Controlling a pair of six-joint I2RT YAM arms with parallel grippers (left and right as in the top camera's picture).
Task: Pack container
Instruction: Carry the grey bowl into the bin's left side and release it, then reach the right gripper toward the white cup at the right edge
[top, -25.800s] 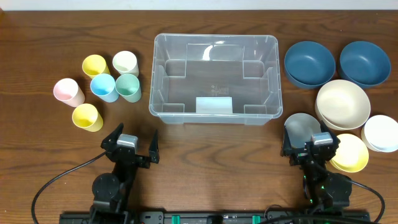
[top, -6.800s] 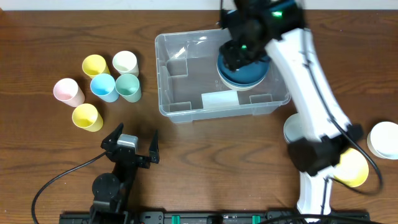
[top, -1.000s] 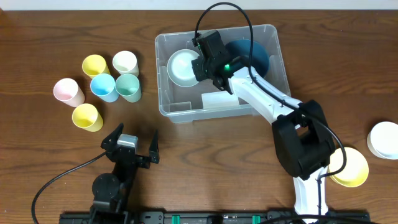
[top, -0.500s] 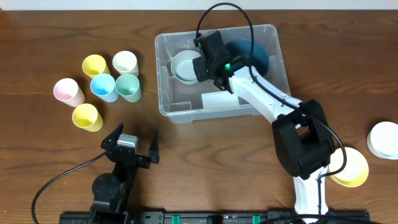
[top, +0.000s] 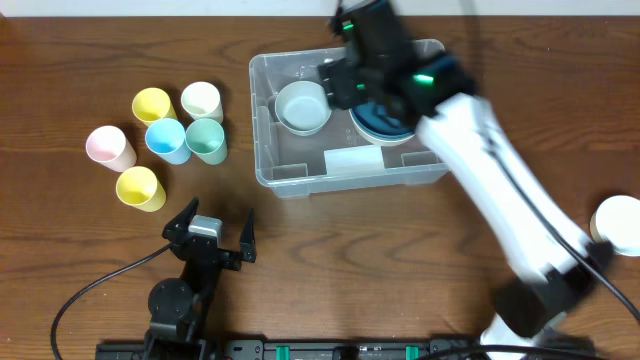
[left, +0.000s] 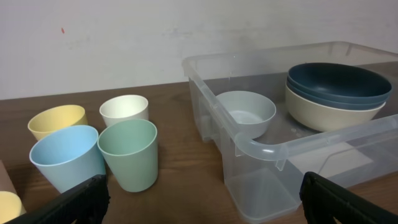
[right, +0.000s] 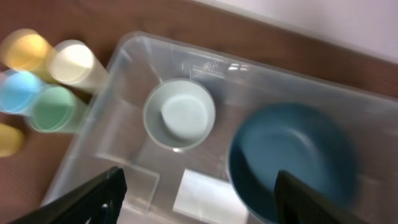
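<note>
Big clear plastic rectangular bin (top: 262, 172) sits mid brown wooden table (top: 330, 260). Inside: small pale grey-green bowl (top: 303, 106) at left, stack of dark blue bowls on a cream one (top: 385, 122) at right. R gripper (right: 198, 186) hovers above, jaws wide, nothing held. L gripper (top: 212, 236) parked, wide open, empty.

Risks imo: R arm (top: 480, 170) clips the rim and shoves the bin. Pastel plastic cups (top: 170, 140) are packed tight, so a grab may topple neighbours.

You see: clear container (top: 300, 187), white label (top: 350, 161) | inside it: pale grey bowl (top: 302, 106), navy bowls (left: 339, 81) over cream bowl (left: 329, 116) | left of it: cups (top: 165, 139) yellow, cream, blue, green, pink
</note>
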